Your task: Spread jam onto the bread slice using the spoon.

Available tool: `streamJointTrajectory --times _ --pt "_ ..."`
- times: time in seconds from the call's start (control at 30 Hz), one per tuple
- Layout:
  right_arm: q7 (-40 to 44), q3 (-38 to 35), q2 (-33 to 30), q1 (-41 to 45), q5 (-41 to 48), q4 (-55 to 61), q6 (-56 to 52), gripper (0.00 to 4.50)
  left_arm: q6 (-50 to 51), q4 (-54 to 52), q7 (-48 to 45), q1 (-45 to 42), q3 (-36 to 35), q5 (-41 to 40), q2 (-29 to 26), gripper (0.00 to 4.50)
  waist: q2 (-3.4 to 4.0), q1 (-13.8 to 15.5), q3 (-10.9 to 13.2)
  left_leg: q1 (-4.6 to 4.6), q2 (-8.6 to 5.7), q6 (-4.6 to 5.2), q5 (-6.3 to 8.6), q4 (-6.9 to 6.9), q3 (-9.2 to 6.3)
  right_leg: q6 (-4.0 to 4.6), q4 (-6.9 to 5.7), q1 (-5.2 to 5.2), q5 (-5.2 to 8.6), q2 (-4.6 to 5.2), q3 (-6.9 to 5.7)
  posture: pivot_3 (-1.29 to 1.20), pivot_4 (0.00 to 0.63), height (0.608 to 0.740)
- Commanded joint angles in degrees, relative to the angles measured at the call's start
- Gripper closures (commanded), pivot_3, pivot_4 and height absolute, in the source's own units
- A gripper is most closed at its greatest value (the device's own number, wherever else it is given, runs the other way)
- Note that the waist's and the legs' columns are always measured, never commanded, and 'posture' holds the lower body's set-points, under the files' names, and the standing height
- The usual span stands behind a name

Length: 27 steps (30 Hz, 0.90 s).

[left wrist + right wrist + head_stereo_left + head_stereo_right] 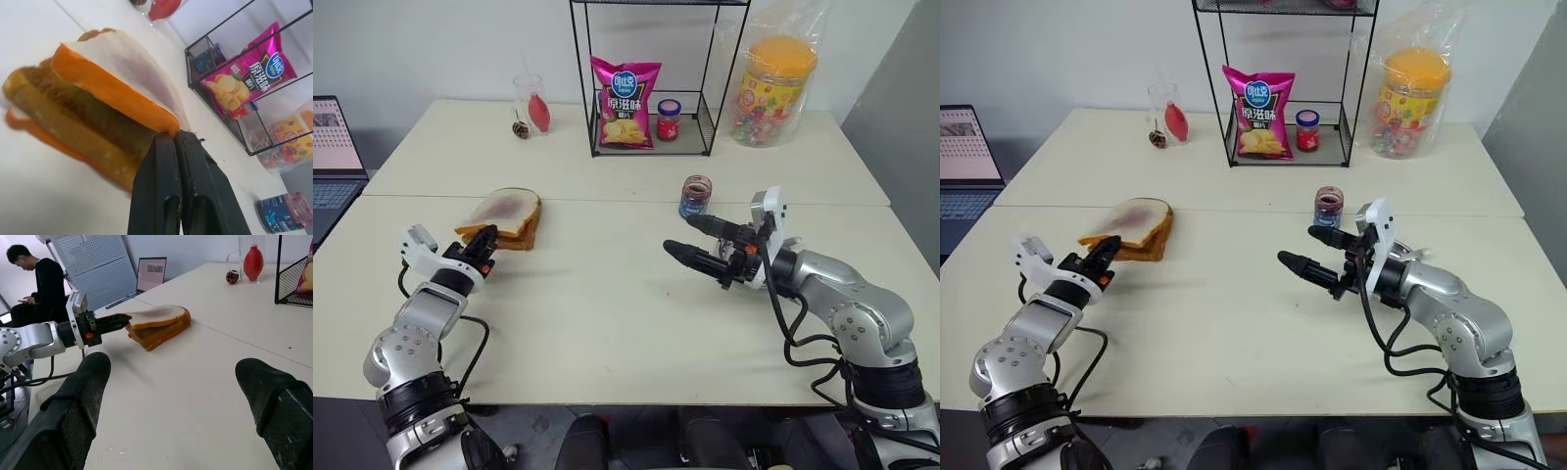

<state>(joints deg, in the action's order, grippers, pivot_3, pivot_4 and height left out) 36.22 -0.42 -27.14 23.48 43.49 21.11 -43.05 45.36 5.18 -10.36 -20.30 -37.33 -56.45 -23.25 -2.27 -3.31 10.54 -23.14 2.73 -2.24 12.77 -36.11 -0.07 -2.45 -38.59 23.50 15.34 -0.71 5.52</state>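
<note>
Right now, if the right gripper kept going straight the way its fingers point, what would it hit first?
Probably nothing close: the open right gripper points left across bare table. Farther along that line lie the bread slice and the left gripper shut at its edge, though depth is hard to judge.

Pale table [607, 313] seen across frame, seam running left to right. Browner slice [521, 238] laid at centre left, bread slice [505, 209] stacked on it. Open jar [696, 196] placed centre right. Wire rack [651, 78], glass [530, 103], plastic tub [773, 90] set along upper edge.
</note>
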Motion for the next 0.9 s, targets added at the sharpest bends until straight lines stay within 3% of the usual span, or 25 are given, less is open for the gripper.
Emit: streamJointTrajectory --times 0.03,0.2,0.43,0.57,0.67,0.9 --pt "0.81 -2.48 -0.98 0.83 0.73 1.32 0.84 0.0 4.44 -6.59 -6.39 -2.42 4.68 -1.31 -7.0 4.49 -0.08 -0.01 0.05 0.0 0.01 0.0 0.0 0.0 -0.02 0.0 -0.01 0.01 0.0 -0.01 -0.02 0.0 0.15 0.74" --pt "2.66 -5.39 -4.82 0.12 2.73 3.17 -0.46 0.0 13.23 -12.38 -20.17 -9.16 15.38 -4.01 -17.37 4.49 -0.26 0.27 0.16 -0.1 -0.01 -0.01 0.0 -0.01 -0.01 0.01 0.03 0.05 0.01 0.01 -0.04 0.0 0.15 0.74" --pt "1.86 -8.18 -7.13 -1.13 4.57 4.52 -1.96 0.0 14.05 -14.78 -34.22 -13.48 30.09 1.0 -21.86 4.49 -0.23 0.01 0.18 -0.18 -0.03 -0.01 0.01 0.04 0.04 -0.01 0.07 0.15 0.05 0.04 -0.01 0.0 0.15 0.74" --pt "-0.59 -9.7 -6.53 -4.64 5.07 6.78 -2.42 0.0 3.95 -12.02 -42.63 -9.79 44.75 15.19 -23.09 4.49 -0.22 -0.12 0.19 -0.32 0.02 -0.01 0.0 0.04 0.03 0.04 -0.11 0.44 0.07 -0.03 0.03 0.0 0.15 0.74" --pt "-1.77 -9.99 -6.64 -6.49 4.98 7.89 -2.62 0.0 -5.9 -4.58 -44.44 -10.02 51.59 26.85 -23.43 4.49 -0.16 0.09 0.18 -0.36 -0.01 0.0 0.0 0.04 0.04 0.1 -0.23 0.54 0.1 -0.03 0.04 0.0 0.15 0.74" --pt "-5.75 -14.84 -7.48 -10.7 6.89 9.23 -3.85 0.0 -12.82 3.43 -50.45 -11.9 51.01 32.54 -23.28 4.49 -0.18 0.24 0.19 -0.67 0.0 0.01 -0.01 -0.17 0.01 0.08 -0.28 0.71 0.09 -0.01 0.01 0.0 0.15 0.74"
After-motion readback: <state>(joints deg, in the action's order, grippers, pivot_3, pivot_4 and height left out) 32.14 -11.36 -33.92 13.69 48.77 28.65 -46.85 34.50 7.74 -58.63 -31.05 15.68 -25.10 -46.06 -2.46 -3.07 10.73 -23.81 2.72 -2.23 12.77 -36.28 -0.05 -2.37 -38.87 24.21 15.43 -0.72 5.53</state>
